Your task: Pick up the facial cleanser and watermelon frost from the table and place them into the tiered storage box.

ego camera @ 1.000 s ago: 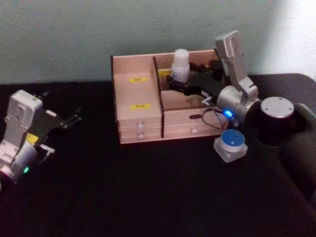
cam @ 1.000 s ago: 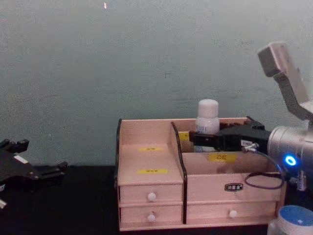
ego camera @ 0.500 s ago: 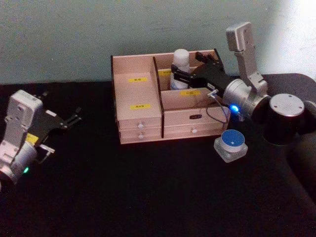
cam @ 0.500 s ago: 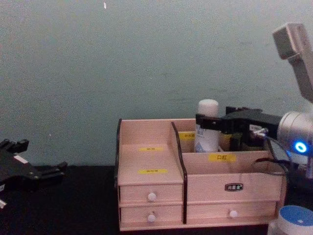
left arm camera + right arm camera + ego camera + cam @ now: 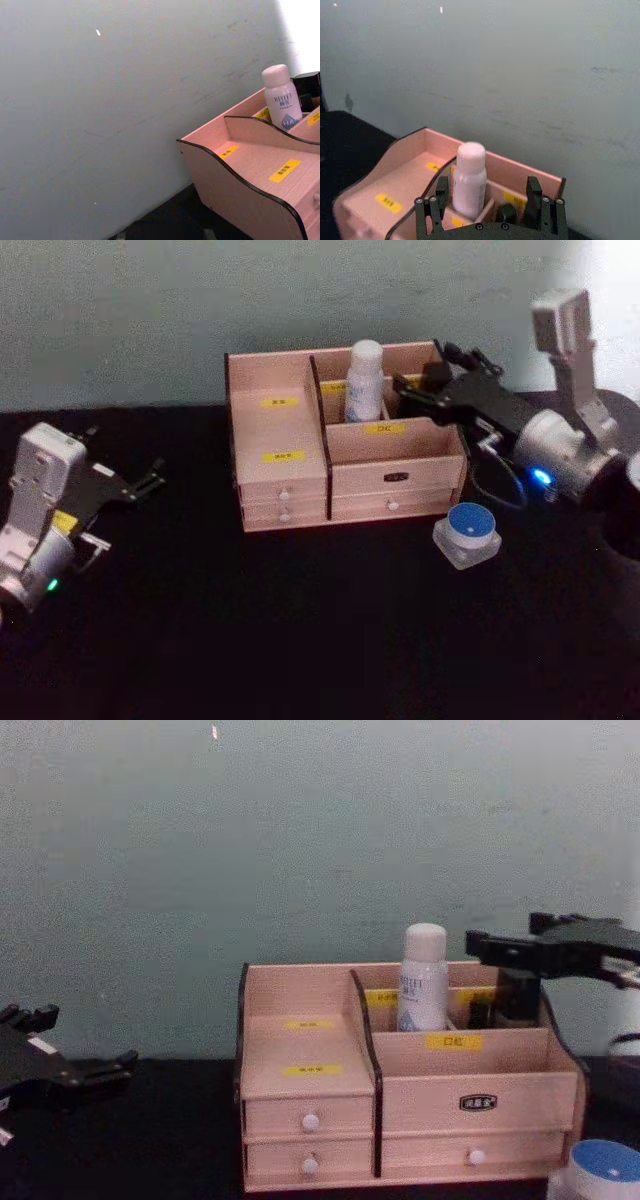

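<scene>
Landmark: the tiered storage box point(image 5: 420, 468) stands on the black counter point(image 5: 300, 620), against the pale wall.
Facial cleanser: a white bottle point(image 5: 365, 380) with a rounded cap stands upright in the box's rear compartment, just right of the centre divider. Its upper half rises above the box's walls.
Watermelon frost: a small clear square pot with a round blue lid point(image 5: 467, 532) sits on the counter just off the box's front right corner. It is apart from the box and nothing holds it.
Right claw: the right claw point(image 5: 425, 370) hangs over the box's rear right part, level with the bottle's upper half and just to the bottle's right.
Right claw state: its fingers are spread wide apart and grip nothing. The chest view shows a clear gap between the nearer fingertip and the bottle.
Left claw: the left claw point(image 5: 125, 452) is parked low over the counter, well to the left of the box and pointing toward it.
Left claw state: its fingers stand apart, with nothing between them.
Box drawers: the three white-knobbed drawers along the front are closed.
Box labels: small yellow labels mark the stepped tiers.
</scene>
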Action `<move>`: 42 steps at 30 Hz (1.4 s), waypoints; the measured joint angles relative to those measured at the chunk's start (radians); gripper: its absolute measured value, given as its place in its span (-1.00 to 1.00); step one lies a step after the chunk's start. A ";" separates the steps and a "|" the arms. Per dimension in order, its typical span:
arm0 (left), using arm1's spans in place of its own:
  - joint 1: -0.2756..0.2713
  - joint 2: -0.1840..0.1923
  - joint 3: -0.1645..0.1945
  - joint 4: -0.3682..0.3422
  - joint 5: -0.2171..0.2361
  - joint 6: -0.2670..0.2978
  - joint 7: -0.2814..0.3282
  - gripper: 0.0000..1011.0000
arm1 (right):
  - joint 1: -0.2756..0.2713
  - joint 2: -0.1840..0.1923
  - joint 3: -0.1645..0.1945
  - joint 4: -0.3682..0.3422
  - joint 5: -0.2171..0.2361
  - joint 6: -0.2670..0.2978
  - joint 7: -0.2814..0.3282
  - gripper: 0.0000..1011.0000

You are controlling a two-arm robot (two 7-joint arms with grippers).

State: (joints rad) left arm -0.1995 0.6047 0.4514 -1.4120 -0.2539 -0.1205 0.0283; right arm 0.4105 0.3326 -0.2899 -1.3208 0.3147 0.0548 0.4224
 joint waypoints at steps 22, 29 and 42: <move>0.000 0.000 0.000 0.000 0.000 0.000 0.000 0.98 | -0.322 0.245 0.084 -0.299 0.136 0.107 0.023 0.98; 0.000 0.000 0.000 0.000 0.000 0.000 0.000 0.98 | -0.349 0.268 0.076 -0.301 0.166 0.138 0.013 0.98; 0.000 0.000 0.000 0.000 0.000 0.000 0.000 0.98 | -0.366 0.292 0.059 -0.297 0.194 0.175 -0.003 0.98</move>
State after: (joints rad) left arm -0.1996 0.6047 0.4514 -1.4120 -0.2539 -0.1205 0.0283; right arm 0.0442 0.6249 -0.2312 -1.6180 0.5090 0.2303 0.4194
